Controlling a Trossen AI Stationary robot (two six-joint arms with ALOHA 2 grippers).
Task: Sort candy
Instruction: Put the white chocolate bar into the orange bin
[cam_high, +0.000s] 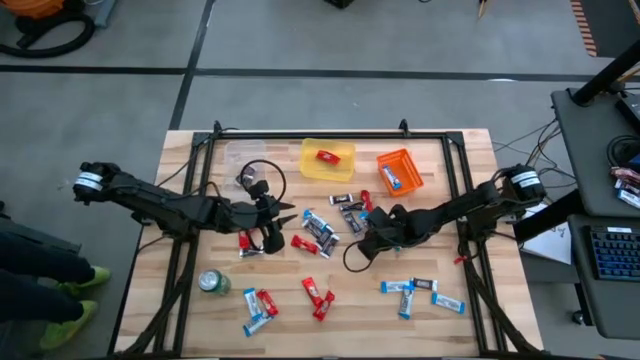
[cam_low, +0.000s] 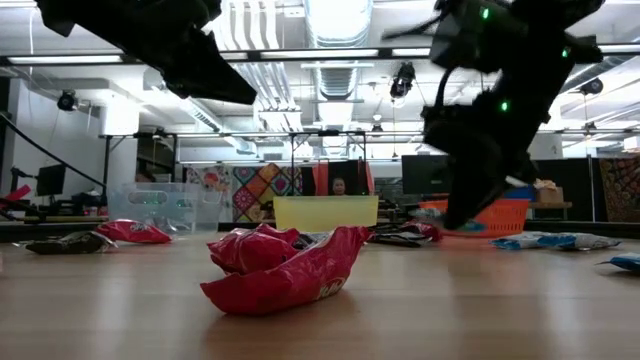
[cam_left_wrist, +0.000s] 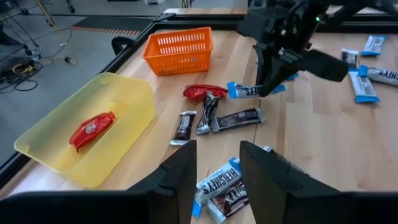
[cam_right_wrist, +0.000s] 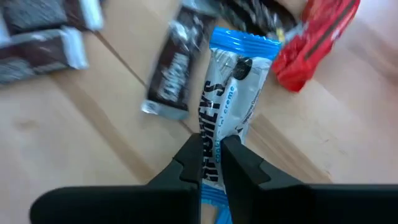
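My right pincer (cam_right_wrist: 211, 163) is clamped on a blue-and-white bar (cam_right_wrist: 227, 93) near surface centre. My left pincer (cam_left_wrist: 217, 171) hangs narrowly parted over more candy (cam_left_wrist: 219, 183). To do this well: lift straight up, clearing the brown bar (cam_right_wrist: 169, 81) and red bar (cam_right_wrist: 314, 40) beside it, then carry toward the orange basket (cam_high: 399, 172) at one o'clock. That path looks open; the yellow tray (cam_high: 313, 168) sits at eleven.

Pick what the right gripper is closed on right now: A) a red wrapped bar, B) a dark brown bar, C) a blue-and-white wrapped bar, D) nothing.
C: in the right wrist view the right gripper has its fingers pinched on the blue-and-white bar, with a dark brown bar and a red bar lying loose beside it.
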